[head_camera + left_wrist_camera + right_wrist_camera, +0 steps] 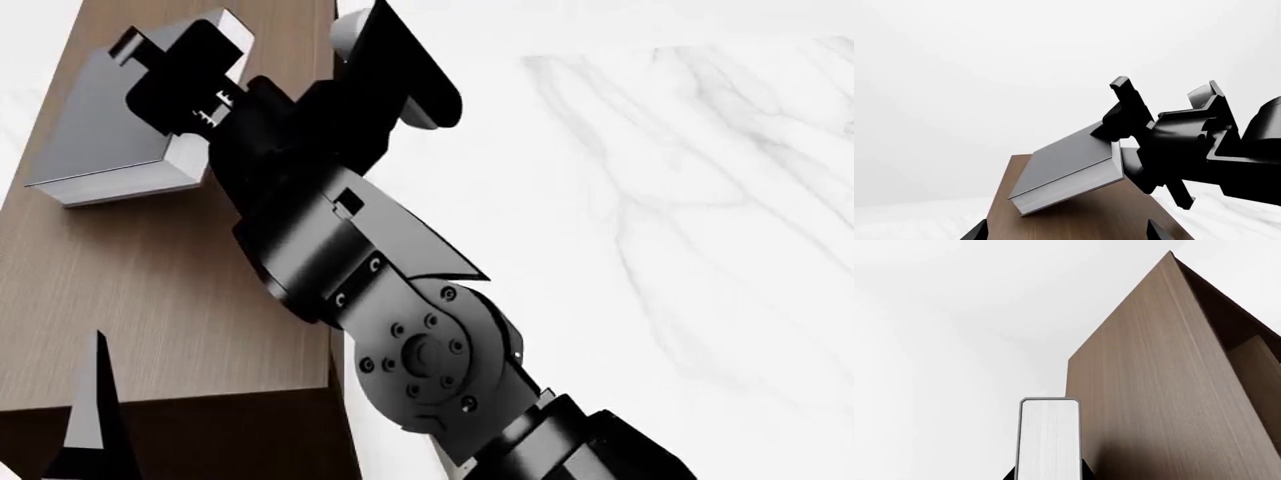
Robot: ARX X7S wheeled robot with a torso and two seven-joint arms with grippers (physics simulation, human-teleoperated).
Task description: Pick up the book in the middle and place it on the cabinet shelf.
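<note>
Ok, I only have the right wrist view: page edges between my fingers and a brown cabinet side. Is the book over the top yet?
Observer: Yes. In the head view the book is above the lighter flat top of the cabinet shelf, toward its far end, clamped by the right gripper.
Operator: Is it lying flat?
Observer: No. The left wrist view shows it tilted, with the free end low by the wood and the gripped end raised. I cannot tell whether it touches.
Operator: And the other arm?
Observer: The left gripper is open and empty, its fingertips apart on the near side of the book.
</note>
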